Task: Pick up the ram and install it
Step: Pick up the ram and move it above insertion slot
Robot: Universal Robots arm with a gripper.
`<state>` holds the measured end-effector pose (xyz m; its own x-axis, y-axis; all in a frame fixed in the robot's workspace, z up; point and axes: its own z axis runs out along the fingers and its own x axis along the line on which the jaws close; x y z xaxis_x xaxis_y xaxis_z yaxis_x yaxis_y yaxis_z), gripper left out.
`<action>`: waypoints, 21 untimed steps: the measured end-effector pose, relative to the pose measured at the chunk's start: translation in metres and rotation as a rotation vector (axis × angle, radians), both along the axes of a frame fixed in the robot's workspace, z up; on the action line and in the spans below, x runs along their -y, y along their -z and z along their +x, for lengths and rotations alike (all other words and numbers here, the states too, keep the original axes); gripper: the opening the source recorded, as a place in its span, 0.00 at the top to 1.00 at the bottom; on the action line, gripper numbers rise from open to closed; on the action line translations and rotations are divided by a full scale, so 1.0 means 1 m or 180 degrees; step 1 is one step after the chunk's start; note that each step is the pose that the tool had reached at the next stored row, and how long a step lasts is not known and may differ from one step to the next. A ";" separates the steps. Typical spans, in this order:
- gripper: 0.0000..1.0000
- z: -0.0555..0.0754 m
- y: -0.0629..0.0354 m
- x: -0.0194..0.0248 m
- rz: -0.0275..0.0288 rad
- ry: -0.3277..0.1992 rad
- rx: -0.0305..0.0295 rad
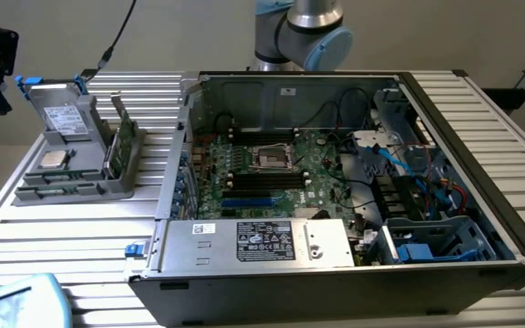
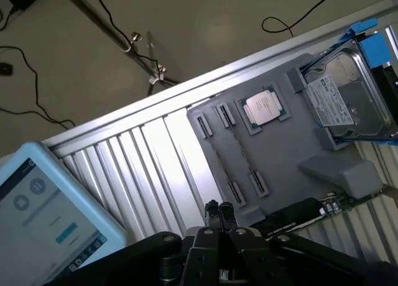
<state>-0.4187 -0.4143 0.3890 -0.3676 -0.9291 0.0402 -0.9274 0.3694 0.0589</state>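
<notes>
Slatted metal table (beige floor)

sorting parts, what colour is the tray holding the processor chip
grey tray, clearest in wrist view

Arm cut off above in the exterior view; tablet and drive cropped in the wrist view.

The tray is set on the slatted table, directly ahead of the fingers. In it, the processor is seated beyond them, and the hard drive farther off to one side. The tablet is placed at the fingers' other side. The computer case is stood past the tray.
</notes>
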 end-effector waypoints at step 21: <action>0.89 0.001 -0.0011 0.0000 0.0029 -0.1030 0.0005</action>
<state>-0.4181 -0.4143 0.3902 -0.0529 -0.9981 0.0311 -0.9967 0.0547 0.0592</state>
